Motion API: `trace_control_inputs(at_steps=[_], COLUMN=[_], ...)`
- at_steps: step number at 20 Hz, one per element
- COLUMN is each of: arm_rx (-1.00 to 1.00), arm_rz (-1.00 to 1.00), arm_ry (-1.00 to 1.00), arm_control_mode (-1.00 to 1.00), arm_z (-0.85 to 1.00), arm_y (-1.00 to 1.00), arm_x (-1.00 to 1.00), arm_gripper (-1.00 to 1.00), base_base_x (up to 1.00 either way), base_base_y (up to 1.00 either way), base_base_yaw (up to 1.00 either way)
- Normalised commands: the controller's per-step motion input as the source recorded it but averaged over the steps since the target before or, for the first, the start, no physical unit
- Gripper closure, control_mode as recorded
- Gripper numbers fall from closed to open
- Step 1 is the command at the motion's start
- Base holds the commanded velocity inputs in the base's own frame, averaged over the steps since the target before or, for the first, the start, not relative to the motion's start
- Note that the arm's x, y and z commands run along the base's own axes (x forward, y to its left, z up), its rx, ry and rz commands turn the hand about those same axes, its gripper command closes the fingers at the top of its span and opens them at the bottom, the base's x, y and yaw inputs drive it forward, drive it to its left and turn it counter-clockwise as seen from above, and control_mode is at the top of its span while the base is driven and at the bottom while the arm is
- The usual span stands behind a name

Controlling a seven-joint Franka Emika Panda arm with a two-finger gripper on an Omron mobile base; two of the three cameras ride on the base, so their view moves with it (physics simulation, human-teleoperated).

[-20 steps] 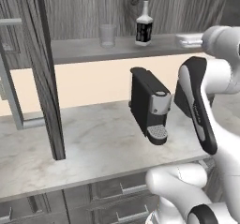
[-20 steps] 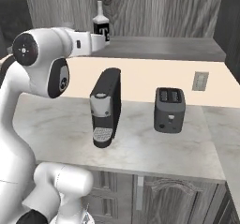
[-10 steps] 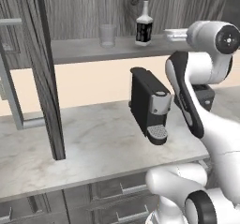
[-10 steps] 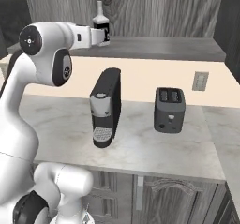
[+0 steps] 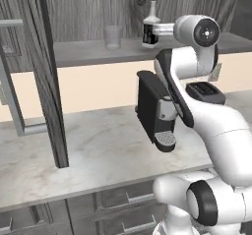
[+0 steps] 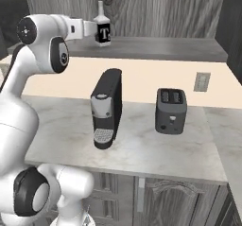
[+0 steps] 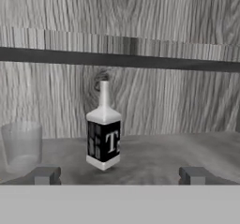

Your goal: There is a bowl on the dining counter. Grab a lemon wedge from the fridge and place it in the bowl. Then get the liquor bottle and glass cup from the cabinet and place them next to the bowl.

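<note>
Straight ahead of the gripper (image 7: pixel 119 175), on the grey shelf of the cabinet (image 7: pixel 178 150), stands the liquor bottle (image 7: pixel 103 133), upright, its black label turned toward the hand. The gripper's 2 fingertips (image 7: pixel 43 175) are spread wide with nothing between them, and the bottle sits between their lines but not yet inside them. Off to the gripper's left on the same shelf is the glass cup (image 7: pixel 21 144), apart from the bottle. Below the hand, on the counter, sit a coffee machine (image 6: pixel 105 108) and a toaster (image 6: pixel 170 110). The bottle is probably rigid, smooth and slippery, fairly light but breakable and easy to tip. The best hold looks like the square labelled body at mid-height, not the slim neck.
</note>
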Motion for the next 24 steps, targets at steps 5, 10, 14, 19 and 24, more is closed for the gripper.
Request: trace_control_inputs(at_steps=[5,10,14,19,24], arm_rx=[0.02,0.01,0.00,0.00,0.00], arm_rz=[-0.01,0.00,0.00,0.00,0.00], arm_ry=[0.00,0.00,0.00,0.00,-0.02], arm_control_mode=[-1.00,-1.00,-1.00,-1.00,-1.00], arm_z=[0.03,0.03,0.07,0.06,0.00], arm_y=[0.13,0.00,0.00,0.00,0.00], arm_x=[0.70,0.70,0.71,0.62,0.40], arm_gripper=[-1.00,-1.00,-1.00,-1.00,-1.00], base_base_x=[0.00,0.00,0.00,0.00,0.00], base_base_y=[0.00,0.00,0.00,0.00,0.00], base_base_yaw=[0.00,0.00,0.00,0.00,0.00])
